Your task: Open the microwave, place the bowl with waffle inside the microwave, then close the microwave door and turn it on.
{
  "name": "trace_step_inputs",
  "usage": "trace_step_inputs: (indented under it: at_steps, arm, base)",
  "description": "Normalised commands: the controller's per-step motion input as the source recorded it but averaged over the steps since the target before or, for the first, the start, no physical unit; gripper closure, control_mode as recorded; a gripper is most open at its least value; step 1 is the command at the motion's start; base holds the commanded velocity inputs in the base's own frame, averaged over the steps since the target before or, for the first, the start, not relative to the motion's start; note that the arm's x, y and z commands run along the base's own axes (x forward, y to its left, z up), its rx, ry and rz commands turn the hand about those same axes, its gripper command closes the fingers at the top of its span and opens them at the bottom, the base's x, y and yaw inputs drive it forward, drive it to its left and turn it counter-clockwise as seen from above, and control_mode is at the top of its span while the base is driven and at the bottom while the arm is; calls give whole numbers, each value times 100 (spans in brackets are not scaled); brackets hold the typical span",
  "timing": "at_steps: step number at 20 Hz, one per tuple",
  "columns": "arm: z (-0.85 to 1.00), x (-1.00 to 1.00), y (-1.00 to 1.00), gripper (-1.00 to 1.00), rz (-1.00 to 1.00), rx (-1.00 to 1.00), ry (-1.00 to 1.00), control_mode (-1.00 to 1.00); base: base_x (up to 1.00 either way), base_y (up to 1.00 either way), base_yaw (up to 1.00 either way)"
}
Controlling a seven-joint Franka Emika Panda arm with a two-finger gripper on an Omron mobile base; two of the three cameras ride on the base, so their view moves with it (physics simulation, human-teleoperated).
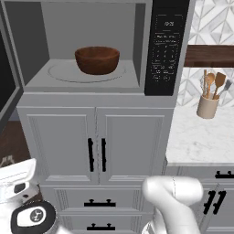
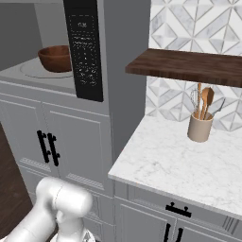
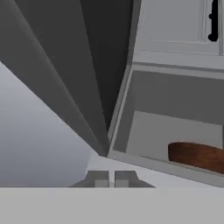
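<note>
**Bowl on the turntable, door swung wide, claw closed on nothing**

We see the bowl point(image 1: 97, 60), reddish-brown and wood-look, sitting upright inside the microwave point(image 1: 91, 87) on the round turntable point(image 1: 64, 73), a little right of the plate's centre and clear of the cavity walls. What lies inside the bowl we cannot tell from these angles. In the right base view the bowl point(image 2: 55, 58) shows partly, its right side cut off by the black keypad panel point(image 2: 85, 52) that runs down the microwave's right side.

The microwave door point(image 1: 8, 91) stands open, swung out to the left; in the left base view we catch its dark window and grey frame along the left edge. In the hand view the door point(image 3: 65, 78) rises as a broad slanted slab with its dark window, and beyond its edge we look into the grey cavity, where the bowl point(image 3: 197, 156) shows as a brown band at the lower right.

The gripper point(image 3: 111, 178) sits below and in front of the microwave, off to the left; its two finger tips stand close together with barely a gap, and we see nothing held between them.

Below the microwave are grey panelled cabinet doors point(image 1: 96, 146) with black bar handles, and drawers beneath them. To the right runs a marble counter point(image 2: 179, 160) carrying a beige utensil crock point(image 2: 200, 125) with wooden spoons, under a dark wooden shelf point(image 2: 189, 66) against a patterned tile wall.
</note>
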Motion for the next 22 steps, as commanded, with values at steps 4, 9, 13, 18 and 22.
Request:
trace_step_inputs:
  at_steps: [4,9,13,18,22]
  arm:
    - [-12,0,54,100,0,-17,-24,-100]
    - [-18,0,51,100,0,-13,-24,-100]
    - [-6,0,47,100,0,-4,-30,-100]
    - [10,0,33,100,0,1,-32,-100]
    - [26,0,31,100,0,4,-31,-100]
  base:
    - [0,0,0]
    - [0,0,0]
    - [0,0,0]
    - [0,0,0]
    - [0,0,0]
